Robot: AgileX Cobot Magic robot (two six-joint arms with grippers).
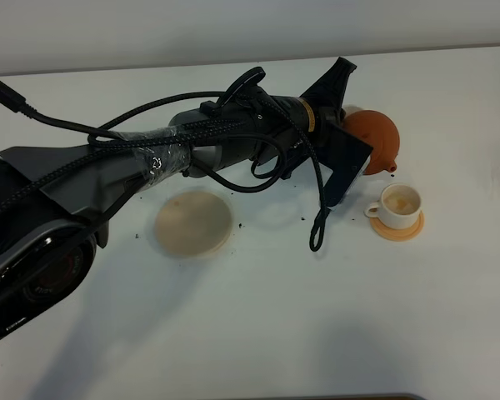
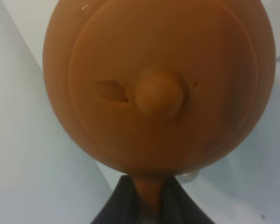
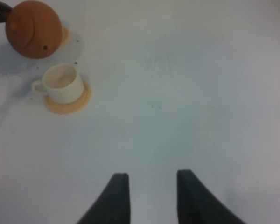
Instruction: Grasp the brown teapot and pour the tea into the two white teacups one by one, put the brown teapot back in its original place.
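Note:
My left gripper [image 2: 147, 205] is shut on the straight side handle of the brown teapot [image 1: 377, 140], held above the table at the right and tilted with its spout down towards one white teacup [image 1: 397, 202] on its orange-tan saucer [image 1: 400, 229]. That cup's inside looks faintly tan; I see no stream of tea. The teapot fills the left wrist view [image 2: 158, 88]. The other teacup is mostly hidden behind the teapot; only a white sliver [image 1: 351, 111] and a saucer edge [image 3: 64, 35] show. The beige coaster [image 1: 193, 222] lies bare. My right gripper [image 3: 151, 196] is open and empty.
The left arm and its cables [image 1: 233, 142] stretch across the middle of the white table [image 1: 317, 325]. A loose cable loop [image 1: 318, 225] hangs between the coaster and the cup. Small dark specks lie around the coaster.

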